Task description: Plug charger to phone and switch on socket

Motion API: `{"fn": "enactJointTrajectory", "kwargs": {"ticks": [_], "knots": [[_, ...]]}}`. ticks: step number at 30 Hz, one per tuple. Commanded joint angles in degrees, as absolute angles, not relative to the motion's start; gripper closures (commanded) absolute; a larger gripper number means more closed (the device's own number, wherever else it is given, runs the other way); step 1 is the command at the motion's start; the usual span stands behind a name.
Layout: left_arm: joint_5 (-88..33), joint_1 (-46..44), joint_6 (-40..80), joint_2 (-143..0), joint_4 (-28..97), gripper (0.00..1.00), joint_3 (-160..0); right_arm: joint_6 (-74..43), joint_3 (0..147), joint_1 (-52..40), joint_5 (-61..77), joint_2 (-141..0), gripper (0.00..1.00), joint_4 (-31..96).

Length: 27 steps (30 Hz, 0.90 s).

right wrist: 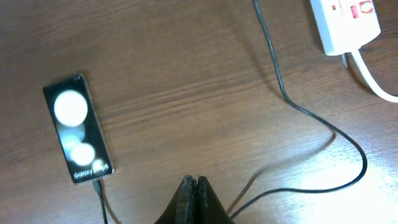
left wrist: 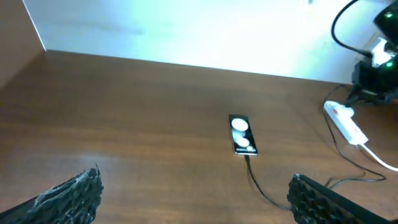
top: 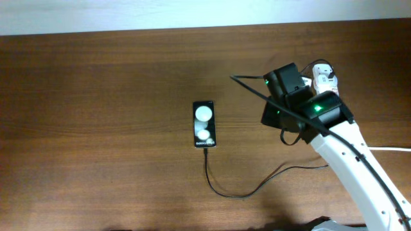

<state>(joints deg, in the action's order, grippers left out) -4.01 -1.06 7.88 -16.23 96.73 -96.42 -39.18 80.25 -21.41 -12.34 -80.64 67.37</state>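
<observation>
Our right gripper (right wrist: 194,188) is pinched shut on nothing and hangs over the wooden table (top: 96,128), between the phone (top: 203,124) and the power strip (right wrist: 347,23). Our left gripper (left wrist: 194,180) is spread wide and empty, well apart from both. The phone lies flat, screen up. The charger (top: 226,191) cable meets the phone's bottom edge, so we judge the connector to be seated. What is left is the switch on the strip.

The main hazard is that loose cable. It loops across the table beside our right fingers, and a low sweep toward the strip could hook it, tugging the connector out or dragging the phone. The strip lies loose on the table, so an off-centre push could slide or tip it instead of tripping the switch. In the overhead view our own arm hides much of the strip, so we may aim poorly.

The phone's screen reads "Galaxy", followed by characters too blurred to read. The strip's red markings are illegible.
</observation>
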Motion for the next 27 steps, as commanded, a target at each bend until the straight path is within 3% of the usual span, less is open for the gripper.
{"fn": "enactJointTrajectory", "kwargs": {"ticks": [1, 7, 12, 19, 27], "knots": [[-3.2, -3.3, 7.2, -12.1, 96.7, 0.01, -96.4, -39.4, 80.1, -15.6, -12.4, -81.0, 0.96, 67.4], [-3.2, -3.6, 7.2, -9.4, 96.7, 0.01, -96.4, -37.9, 80.1, 4.2, -12.0, -81.1, 0.96, 63.5], [-3.2, -3.6, 7.2, -9.3, 96.7, 0.01, -96.4, -36.4, 81.4, 18.0, -1.7, -85.3, 0.96, 55.0], [-3.2, -3.6, 7.2, -9.3, 96.7, 0.01, -96.4, -34.7, 102.3, 21.1, -1.5, -108.6, 0.96, 62.4], [-3.2, -3.6, 7.2, -2.5, 96.7, 0.01, -96.4, -33.2, 104.6, 21.1, -1.4, -115.3, 0.96, 57.2]]}}
